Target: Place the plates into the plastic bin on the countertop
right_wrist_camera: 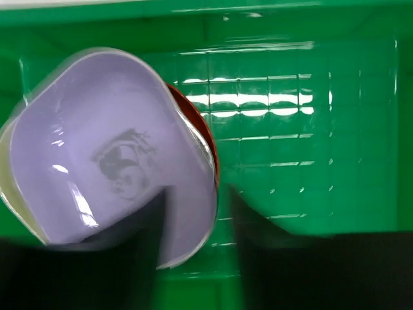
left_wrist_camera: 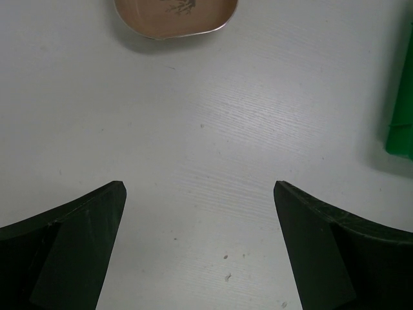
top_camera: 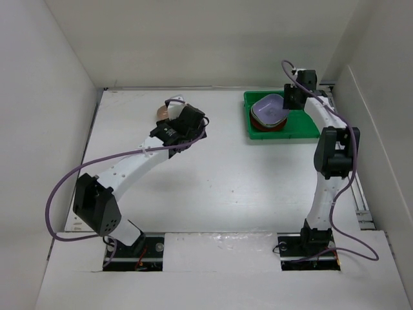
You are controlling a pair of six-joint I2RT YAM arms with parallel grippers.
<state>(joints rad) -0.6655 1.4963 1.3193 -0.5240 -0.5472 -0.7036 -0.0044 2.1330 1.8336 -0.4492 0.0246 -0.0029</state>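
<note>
The green plastic bin (top_camera: pixel 303 126) sits at the back right of the white countertop (top_camera: pixel 226 174). In it lies a stack of plates with a lilac plate (top_camera: pixel 270 108) on top and a red plate (top_camera: pixel 267 126) lower down. My right gripper (top_camera: pixel 290 97) hangs over the bin. In the right wrist view its blurred jaws (right_wrist_camera: pixel 197 213) stand apart, astride the lilac plate's (right_wrist_camera: pixel 116 148) near rim, above the red plate's edge (right_wrist_camera: pixel 211 152) and the ribbed bin floor (right_wrist_camera: pixel 290 129). My left gripper (top_camera: pixel 175 115) is open and empty (left_wrist_camera: pixel 200 194). The tan-brown plate (left_wrist_camera: pixel 174 16) lies just ahead of it (top_camera: pixel 162 112).
A pale rim of another plate (right_wrist_camera: pixel 6 174) peeks out under the lilac one. The bin's green edge (left_wrist_camera: pixel 403 116) shows at the right of the left wrist view. White walls (top_camera: pixel 58 97) enclose the countertop on the left, back and right.
</note>
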